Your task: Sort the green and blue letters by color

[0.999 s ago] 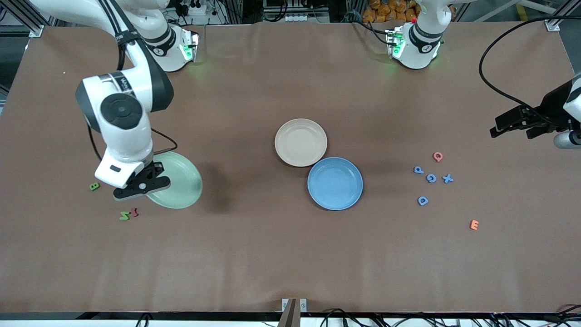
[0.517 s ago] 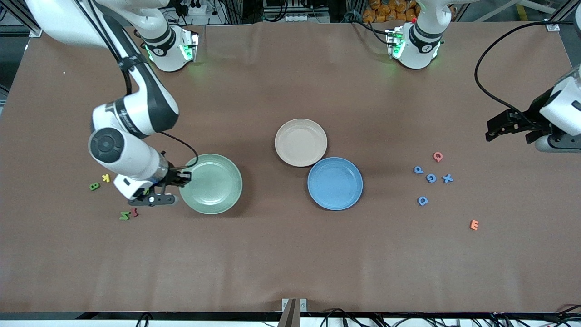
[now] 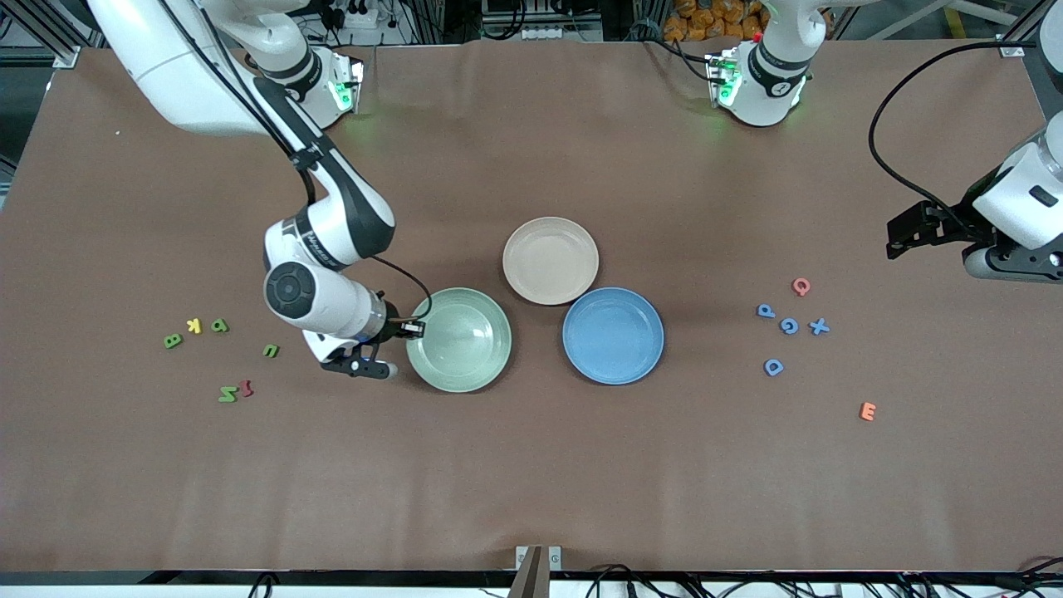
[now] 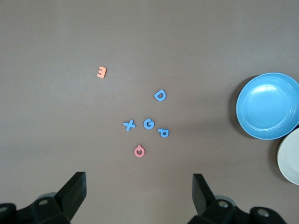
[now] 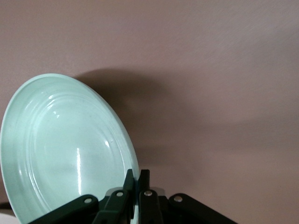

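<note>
Plates sit in a loose row near the table's middle: a green plate, a beige plate and a blue plate. The beige and blue ones touch at their rims, and the green one lies toward the right arm's end. The right gripper is at the green plate's edge, and in the right wrist view its fingers are pinched on the plate's rim.

The left gripper hangs over bare table at the left arm's end, its jaws spread wide and holding nothing; the left arm waits.

Blue letters lie in a cluster below it: P, G, X and D, with a pink Q just beside them and an orange E nearer the front camera.

At the right arm's end lie the green letters: B, Z, a small green letter and another one, whose shapes I cannot read. A yellow K lies between the B and the first of these, and a red letter touches the Z.
</note>
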